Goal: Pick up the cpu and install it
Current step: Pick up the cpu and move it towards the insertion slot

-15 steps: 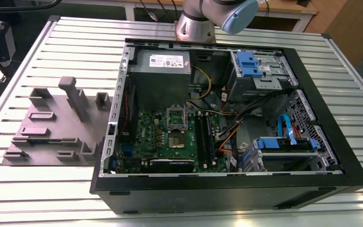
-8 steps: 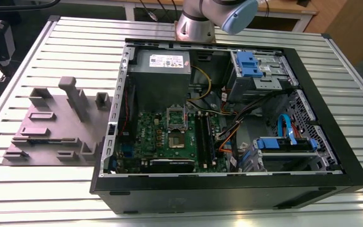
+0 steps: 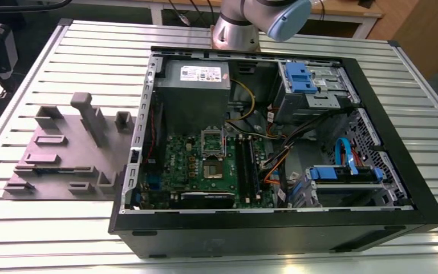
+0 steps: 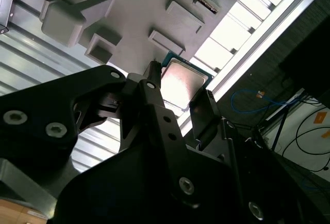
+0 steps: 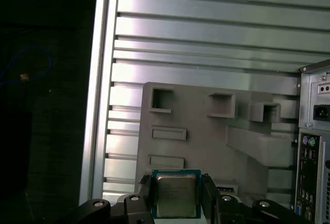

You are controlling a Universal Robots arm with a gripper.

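Smooth silvery metal lid on the cpu (image 5: 176, 203), the gripper (image 5: 177, 190) gripping it was matt black, holder tray (image 5: 206, 141) beyond it looked matt grey plastic, slatted table (image 5: 206, 33) gleamed, ribbed metal.

Silvery square cpu (image 5: 176, 193) held between jaws.

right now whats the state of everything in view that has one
cpu: gripped on two sides, held over the tray, metal top facing the cameras in both wrist views
gripper: shut on the cpu
case: lying on its side, side panel off, insides exposed
socket: no cpu in it
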